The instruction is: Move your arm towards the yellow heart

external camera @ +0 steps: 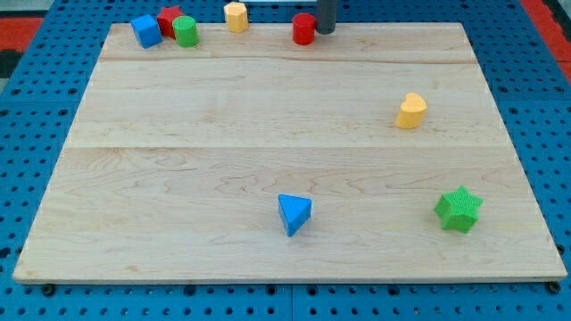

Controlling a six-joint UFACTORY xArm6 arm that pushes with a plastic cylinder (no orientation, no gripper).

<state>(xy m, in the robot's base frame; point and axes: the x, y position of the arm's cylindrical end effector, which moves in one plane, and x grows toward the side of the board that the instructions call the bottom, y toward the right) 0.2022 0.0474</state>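
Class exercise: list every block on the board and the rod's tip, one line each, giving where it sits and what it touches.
Yellow heart: right side, alone.
My tip: top edge, beside red cylinder.
Yellow block: top edge, alone.
Blue cube, red block, green cylinder: clustered top left.
Blue triangle: bottom centre.
Green star: bottom right.

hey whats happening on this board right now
My tip sits at the view's top edge of the wooden board, right beside a red cylinder. I am to head for the yellow heart, which lies apart from the tip, lower and toward the view's right, with bare board between us. No block is being pushed toward it.
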